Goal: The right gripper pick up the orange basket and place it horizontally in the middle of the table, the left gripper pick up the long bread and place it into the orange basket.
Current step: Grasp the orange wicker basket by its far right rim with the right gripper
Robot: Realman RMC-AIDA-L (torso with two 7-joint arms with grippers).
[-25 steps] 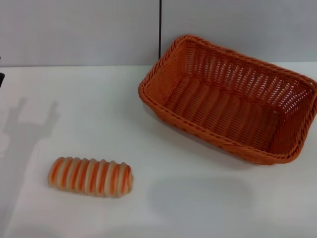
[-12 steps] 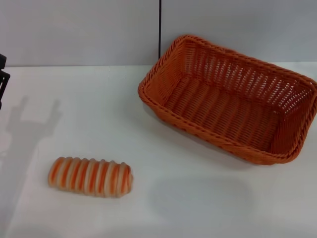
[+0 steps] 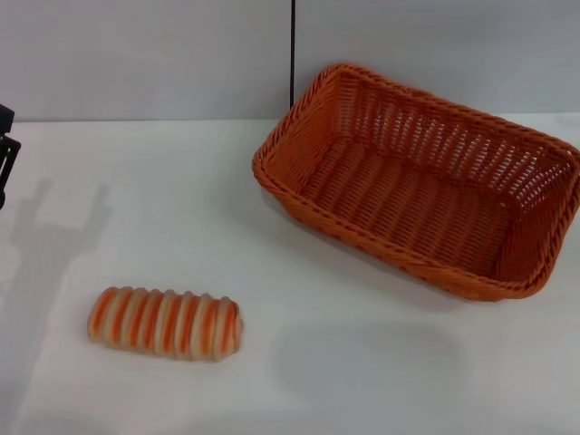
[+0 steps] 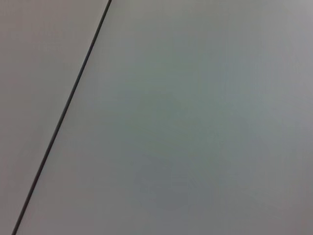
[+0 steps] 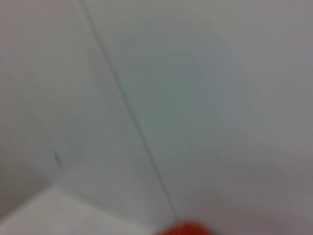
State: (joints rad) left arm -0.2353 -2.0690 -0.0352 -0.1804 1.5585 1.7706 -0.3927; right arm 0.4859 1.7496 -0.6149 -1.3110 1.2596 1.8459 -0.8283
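Left end effector (image 3: 5, 149) barely visible, table-edge.

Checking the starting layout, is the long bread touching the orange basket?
Apart. The head view shows bare table between the long bread and the orange basket.

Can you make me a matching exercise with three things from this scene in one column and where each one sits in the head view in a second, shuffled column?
Column one:
1. orange basket
2. long bread
3. left gripper

Column two:
A. barely showing at the left edge of the head view
B. lying on the white table, near left, striped side up
C. sitting empty at an angle on the table, far right

Right pairs: 1-C, 2-B, 3-A

The right gripper is not in view.
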